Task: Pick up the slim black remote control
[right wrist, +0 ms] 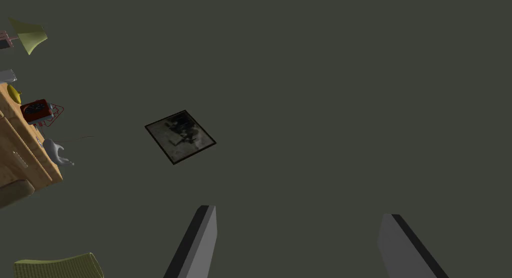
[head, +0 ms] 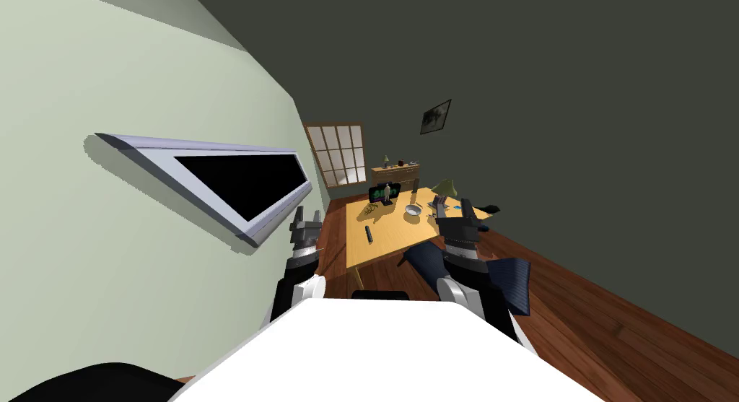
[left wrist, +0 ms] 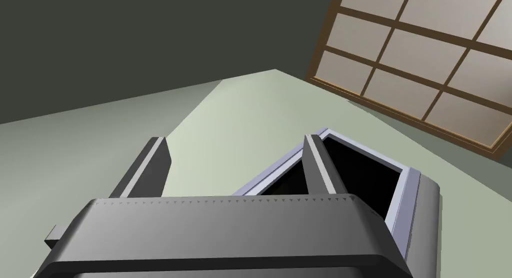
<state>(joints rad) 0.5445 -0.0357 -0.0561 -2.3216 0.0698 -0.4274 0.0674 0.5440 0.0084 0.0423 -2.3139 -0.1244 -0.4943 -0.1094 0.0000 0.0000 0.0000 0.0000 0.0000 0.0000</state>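
On the yellow wooden surface ahead, the slim black remote control lies flat near the near-left side, at about 8 o'clock from a small grey bowl and well apart from it. A black screen with green marks stands at the far edge, at roughly 12 o'clock from the remote control. The left gripper hangs at 9 o'clock from the remote control, off the surface and beside the pale green wall; its fingers stand wide apart with nothing between them. The right gripper hovers at 3 o'clock from the bowl, over the right side of the surface, and its fingers are likewise spread wide and empty. A dark blue chair sits at 5 o'clock from the surface. At 12 o'clock, against the far wall, stands a wooden dresser, with a brown-gridded window at its 10 o'clock.
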